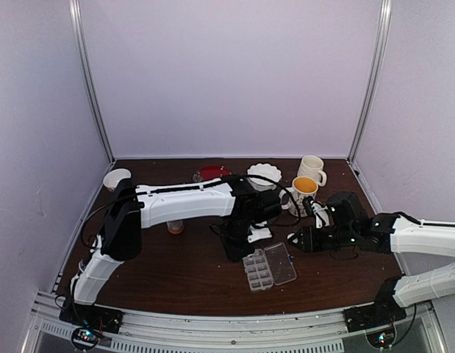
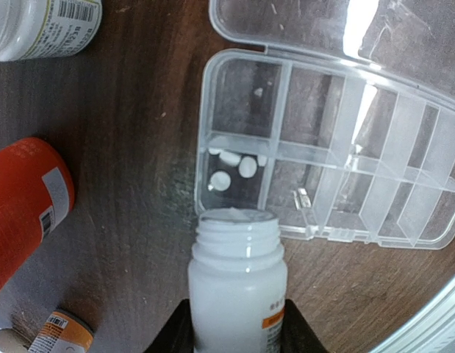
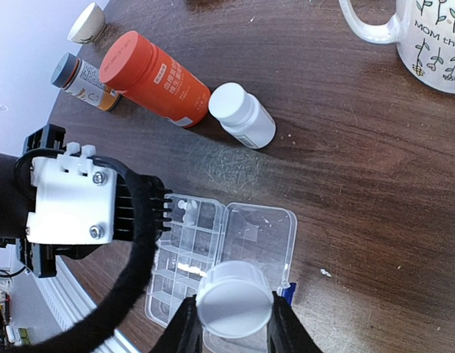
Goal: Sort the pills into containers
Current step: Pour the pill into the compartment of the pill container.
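In the left wrist view the pill box (image 2: 205, 132) runs out of frame at its right end. Its open lid (image 2: 301, 22) is cut off at the top and streaked with glare. Of the left gripper (image 2: 237, 334) only the dark edges of its fingers (image 2: 176, 334) show at the bottom. In the right wrist view a black cable (image 3: 139, 250) and the white cap (image 3: 234, 298) cover part of the box. From above, the pills are too small to make out.

The pill box lies flat on the table (image 1: 176, 272) between the two grippers, with the lid swung open toward the right arm's side. Its long axis runs roughly near to far in the top view, slightly slanted. In the left wrist view it runs left to right, crosswise to the bottle.

The pills (image 2: 234, 166), a few white ones, lie in the end compartment (image 2: 242, 193) of the near row, and one tiny bit sits in the compartment behind it.

The left gripper's fingers clamp an open white bottle (image 2: 237, 279). The bottle's long axis points straight away from the wrist, and its mouth is at the box's near edge, just before that end compartment. Something whitish shows in the mouth, but it cannot be told whether it is pills.

The right gripper (image 3: 235, 323) pinches the white cap between its fingers, in front of the box in its own view. An orange bottle (image 3: 153, 77) stands upright, apart from the box.
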